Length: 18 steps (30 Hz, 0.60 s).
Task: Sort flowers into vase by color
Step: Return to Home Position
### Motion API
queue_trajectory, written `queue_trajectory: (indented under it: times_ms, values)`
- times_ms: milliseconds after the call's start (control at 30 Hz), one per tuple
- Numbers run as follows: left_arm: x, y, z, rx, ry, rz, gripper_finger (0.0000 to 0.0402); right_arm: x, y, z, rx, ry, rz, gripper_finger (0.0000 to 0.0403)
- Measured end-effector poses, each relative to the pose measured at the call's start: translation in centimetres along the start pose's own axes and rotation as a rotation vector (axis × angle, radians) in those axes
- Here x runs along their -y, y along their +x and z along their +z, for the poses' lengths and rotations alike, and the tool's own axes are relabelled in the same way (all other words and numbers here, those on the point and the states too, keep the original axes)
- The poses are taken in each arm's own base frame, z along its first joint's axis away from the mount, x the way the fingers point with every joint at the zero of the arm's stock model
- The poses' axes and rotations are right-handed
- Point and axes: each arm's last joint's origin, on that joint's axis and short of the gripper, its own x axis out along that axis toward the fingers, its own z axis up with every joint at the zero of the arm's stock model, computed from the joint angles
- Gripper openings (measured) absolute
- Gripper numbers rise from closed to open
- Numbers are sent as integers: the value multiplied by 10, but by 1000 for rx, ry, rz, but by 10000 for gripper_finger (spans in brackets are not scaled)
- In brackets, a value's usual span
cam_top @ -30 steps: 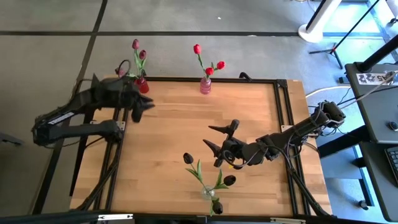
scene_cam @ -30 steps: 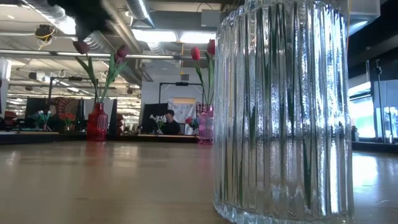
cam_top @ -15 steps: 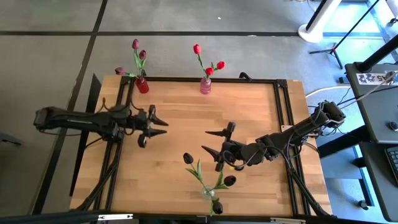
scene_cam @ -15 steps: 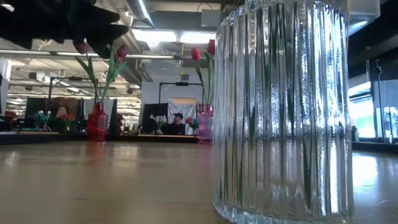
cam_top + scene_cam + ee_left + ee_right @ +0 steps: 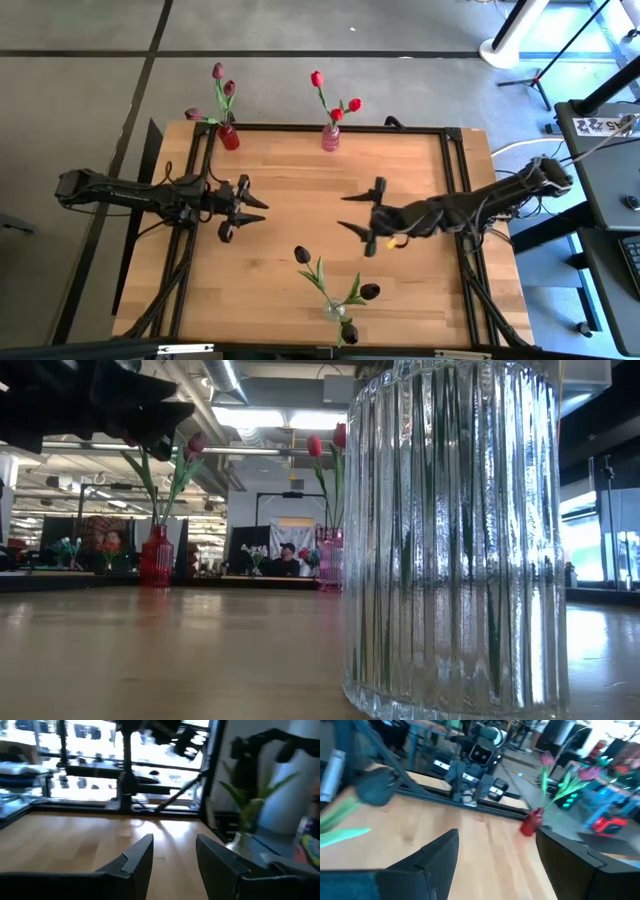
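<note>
Retreat underway: left fingers [image 5: 252, 201] mid-left, right fingers [image 5: 352, 229] centre-right, both part open, empty. Flowers [image 5: 317, 78] all stand in vases [image 5: 229, 138]; sorting looks done.

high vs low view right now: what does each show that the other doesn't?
Only high: the right gripper, open and empty over the table, and the near-black tulip heads of the clear vase. Only low: a person in the room behind. Both: the clear vase, the red vase with maroon tulips, the pink vase with red tulips, and the left gripper, open in the high view, just a dark shape at the low view's upper left.
</note>
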Motion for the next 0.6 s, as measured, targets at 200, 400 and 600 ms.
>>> queue_trajectory:
  times_ms: [200,400,600]
  values:
    - [3,-6,0,-16,17,-74,145,15,-38,-33,40,117,18,264]
    - [0,-9,4,24,16,49,145,25,-71,-73,115,212,34,264]
    - [0,-9,5,31,-24,57,145,34,-99,-104,163,367,101,264]
